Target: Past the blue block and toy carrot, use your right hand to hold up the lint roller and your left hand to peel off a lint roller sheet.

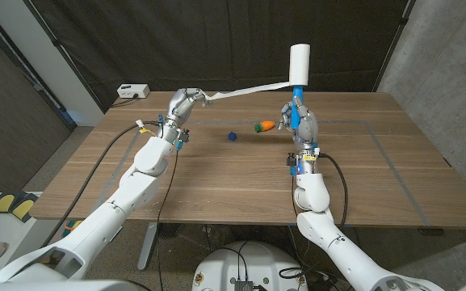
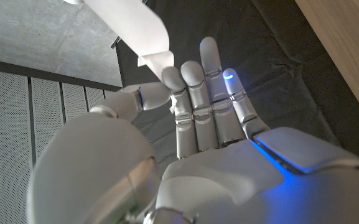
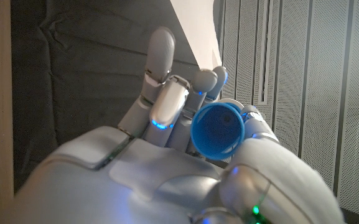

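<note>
My right hand (image 1: 301,123) grips the blue handle (image 3: 218,129) of the lint roller (image 1: 299,65) and holds it upright above the table's far side. A long white sheet (image 1: 245,90) stretches from the roll to my left hand (image 1: 183,104), which pinches its end (image 2: 143,30) between thumb and fingers. The toy carrot (image 1: 264,125) lies on the table just left of my right hand. The small blue block (image 1: 232,137) sits a little further left.
A wooden table (image 1: 216,178) with a black curtain behind it. A white box (image 1: 132,91) stands on the table's far left corner. A concrete wall (image 1: 442,65) rises at the right. Cables run along my left arm (image 1: 128,186).
</note>
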Motion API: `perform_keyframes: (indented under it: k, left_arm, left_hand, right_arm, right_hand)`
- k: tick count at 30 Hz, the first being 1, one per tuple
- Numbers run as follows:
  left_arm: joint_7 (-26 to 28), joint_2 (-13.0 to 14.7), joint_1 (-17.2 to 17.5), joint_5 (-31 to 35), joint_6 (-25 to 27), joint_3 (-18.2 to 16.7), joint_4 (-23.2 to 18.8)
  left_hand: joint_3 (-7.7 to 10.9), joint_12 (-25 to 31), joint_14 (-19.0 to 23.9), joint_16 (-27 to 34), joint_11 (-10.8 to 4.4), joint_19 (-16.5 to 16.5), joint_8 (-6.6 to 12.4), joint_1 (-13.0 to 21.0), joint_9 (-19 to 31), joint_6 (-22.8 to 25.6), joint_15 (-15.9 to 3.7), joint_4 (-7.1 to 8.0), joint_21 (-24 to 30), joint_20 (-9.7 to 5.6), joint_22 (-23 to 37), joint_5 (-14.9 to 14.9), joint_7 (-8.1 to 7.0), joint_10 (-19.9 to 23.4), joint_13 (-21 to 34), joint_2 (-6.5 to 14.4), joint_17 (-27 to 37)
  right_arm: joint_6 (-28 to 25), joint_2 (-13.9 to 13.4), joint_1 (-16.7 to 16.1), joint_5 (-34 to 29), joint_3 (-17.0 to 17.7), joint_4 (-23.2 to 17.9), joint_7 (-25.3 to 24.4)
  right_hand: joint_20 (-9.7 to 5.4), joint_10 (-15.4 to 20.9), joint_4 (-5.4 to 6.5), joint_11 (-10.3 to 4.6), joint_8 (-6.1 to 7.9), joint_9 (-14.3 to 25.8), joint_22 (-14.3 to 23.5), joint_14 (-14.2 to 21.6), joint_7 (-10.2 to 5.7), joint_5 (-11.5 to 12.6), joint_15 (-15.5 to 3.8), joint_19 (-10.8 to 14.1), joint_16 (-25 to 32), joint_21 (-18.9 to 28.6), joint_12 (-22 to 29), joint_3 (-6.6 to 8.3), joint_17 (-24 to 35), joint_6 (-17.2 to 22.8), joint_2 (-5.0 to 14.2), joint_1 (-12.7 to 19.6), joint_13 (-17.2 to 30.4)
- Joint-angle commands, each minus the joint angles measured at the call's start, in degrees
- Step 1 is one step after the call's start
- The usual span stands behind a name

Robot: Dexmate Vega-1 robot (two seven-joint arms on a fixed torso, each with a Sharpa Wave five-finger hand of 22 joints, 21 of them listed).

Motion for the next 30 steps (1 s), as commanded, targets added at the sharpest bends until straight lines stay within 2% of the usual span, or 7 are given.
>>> perform_keyframes:
  k: [1,14,21,30]
  left_arm:
    - [1.4,-0.3,2.8,-0.7,-2.0,-1.6,-0.7]
    - [1.0,-0.3,4.6,-1.9,-4.2,-2.9,-0.5]
    - [1.3,-1.4,5.4,-2.4,-7.0,-3.9,0.8]
    - [4.2,-2.7,7.5,-1.6,-9.5,-6.0,1.0]
  left_hand:
    - [8.59,0.9,2.0,0.8,-0.26,0.2,10.1,-0.2,1.0,8.4,-1.23,-7.15,0.8,0.42,-0.4,0.8,1.38,0.6,1.0,0.9,1.0]
    - [8.69,2.3,1.7,1.8,0.29,-0.2,10.49,-0.5,2.6,8.9,-0.9,-7.13,1.5,0.65,-1.9,1.1,1.33,0.3,1.8,1.1,3.1]
    - [8.72,1.8,0.7,2.3,0.66,-1.8,9.06,-0.3,1.7,7.6,-0.09,-7.13,2.2,1.2,-2.6,1.0,1.39,0.0,0.2,1.5,4.7]
    - [8.83,1.4,0.6,2.8,0.89,-2.2,9.0,-0.2,2.2,8.3,-0.22,-7.06,2.9,1.05,-3.5,1.2,1.41,0.4,-0.3,1.6,5.9]
  right_arm:
    - [0.1,0.6,0.0,-1.3,-0.2,0.0,-0.9]
    - [0.1,1.3,-0.5,-3.6,-0.2,-0.6,-2.3]
    - [-0.2,1.8,-0.5,-4.8,-0.2,-0.7,-3.2]
    - [-0.1,2.5,0.3,-5.6,-0.7,0.6,-3.8]
  right_hand:
    - [-0.1,7.9,11.64,5.33,0.48,-0.1,0.0,0.0,0.68,0.2,-0.24,0.0,0.4,0.4,0.3,12.09,0.1,9.8,0.65,0.3,0.2]
    - [-0.11,7.9,11.62,5.26,0.71,-0.4,0.0,0.0,0.67,0.2,-0.24,-0.1,0.4,0.5,0.3,12.14,0.1,9.7,0.66,0.2,0.0]
    - [-0.11,7.8,11.62,5.34,0.99,-0.3,0.0,0.0,0.88,0.2,-0.24,-0.1,0.4,0.5,0.3,12.16,0.1,9.5,0.66,0.1,0.1]
    - [-0.14,7.8,11.6,5.29,1.1,-0.7,0.0,0.0,0.73,0.2,-0.23,-0.2,0.4,0.6,0.3,12.2,0.1,9.5,0.67,0.1,-0.1]
